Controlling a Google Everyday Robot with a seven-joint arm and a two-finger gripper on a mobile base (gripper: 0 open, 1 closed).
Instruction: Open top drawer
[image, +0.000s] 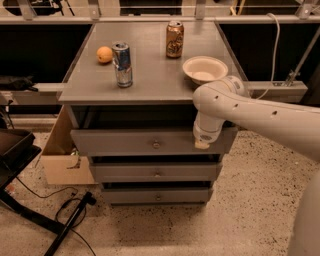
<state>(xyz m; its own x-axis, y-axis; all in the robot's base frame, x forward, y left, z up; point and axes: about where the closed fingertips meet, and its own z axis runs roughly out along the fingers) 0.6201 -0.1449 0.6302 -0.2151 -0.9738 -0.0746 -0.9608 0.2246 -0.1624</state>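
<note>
The top drawer (150, 142) is the widest of three grey fronts, with a small round metal knob (156, 145) at its centre. It stands slightly pulled out, with a dark gap between its front and the tabletop. My gripper (202, 144) is at the right end of the drawer front, right of the knob, with its cream tip on the front's lower part. My white arm (260, 115) reaches in from the right and hides the drawer's right corner.
On the grey tabletop (150, 80) stand a blue can (122, 65), a brown can (174, 39), an orange (104, 54) and a white bowl (205, 69). Two narrower drawers (156, 172) sit below. A cardboard box (60, 160) and black stand legs (30, 210) lie on the left of the floor.
</note>
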